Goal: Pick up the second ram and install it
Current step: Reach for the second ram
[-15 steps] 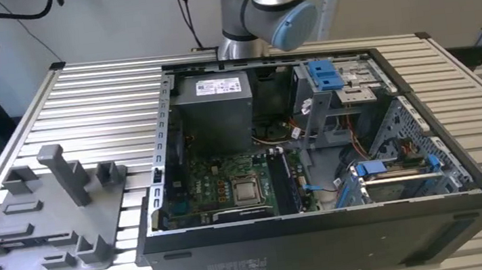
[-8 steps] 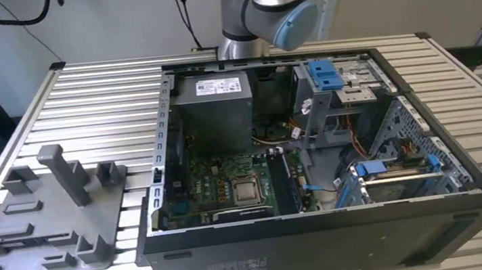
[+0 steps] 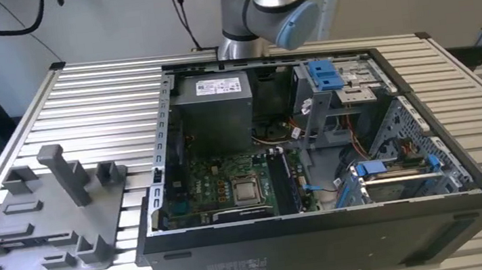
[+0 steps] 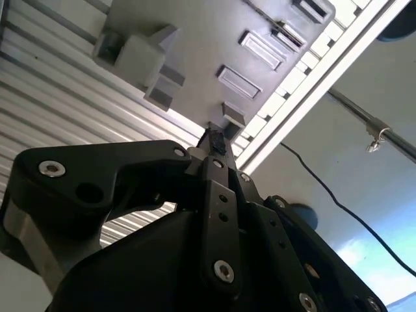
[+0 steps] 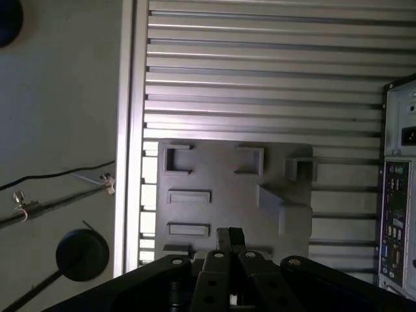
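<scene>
My gripper (image 5: 229, 235) hangs high over the grey tray (image 5: 214, 169), near one of its edges. In both wrist views its dark fingertips (image 4: 214, 140) are pressed together, with nothing sticking out to either side of them. The second ram lies in its holders on the tray. The tray's (image 3: 52, 231) shallow rectangular pockets (image 5: 188, 195) look bare and grey. In the exterior view the tray lies at the left of the slatted table, beside the open computer case (image 3: 317, 160). The arm's base joint (image 3: 267, 9) stands behind the case.
A tall grey post (image 3: 65, 174) and several small blocks stand on the tray. Inside the case are the motherboard (image 3: 228, 184), long black slot strips (image 3: 290, 180), a grey power supply (image 3: 213, 107) and blue clips. The table's edge (image 5: 133, 130) and cables lie close to the tray.
</scene>
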`<state>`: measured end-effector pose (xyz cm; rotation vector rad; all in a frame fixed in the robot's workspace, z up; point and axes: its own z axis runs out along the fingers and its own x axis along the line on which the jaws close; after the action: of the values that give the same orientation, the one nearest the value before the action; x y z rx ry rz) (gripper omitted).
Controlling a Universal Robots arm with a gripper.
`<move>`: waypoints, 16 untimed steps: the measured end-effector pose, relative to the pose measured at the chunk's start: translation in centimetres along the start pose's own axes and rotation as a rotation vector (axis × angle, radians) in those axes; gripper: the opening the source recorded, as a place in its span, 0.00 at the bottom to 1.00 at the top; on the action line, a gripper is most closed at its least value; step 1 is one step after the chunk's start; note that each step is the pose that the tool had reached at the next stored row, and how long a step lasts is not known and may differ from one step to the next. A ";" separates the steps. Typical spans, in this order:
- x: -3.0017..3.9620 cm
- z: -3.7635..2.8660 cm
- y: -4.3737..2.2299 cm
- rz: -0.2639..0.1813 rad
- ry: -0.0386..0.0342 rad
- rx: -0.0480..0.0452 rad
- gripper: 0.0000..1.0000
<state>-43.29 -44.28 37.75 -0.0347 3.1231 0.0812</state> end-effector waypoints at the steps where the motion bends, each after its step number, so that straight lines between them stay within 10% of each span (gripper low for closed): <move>1: 0.00 0.01 -0.29 0.000 0.0000 0.0000 0.11; 16: 0.07 0.06 -4.82 0.000 0.0000 0.0000 0.11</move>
<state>-43.25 -49.09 37.44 -0.0347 3.1231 0.0812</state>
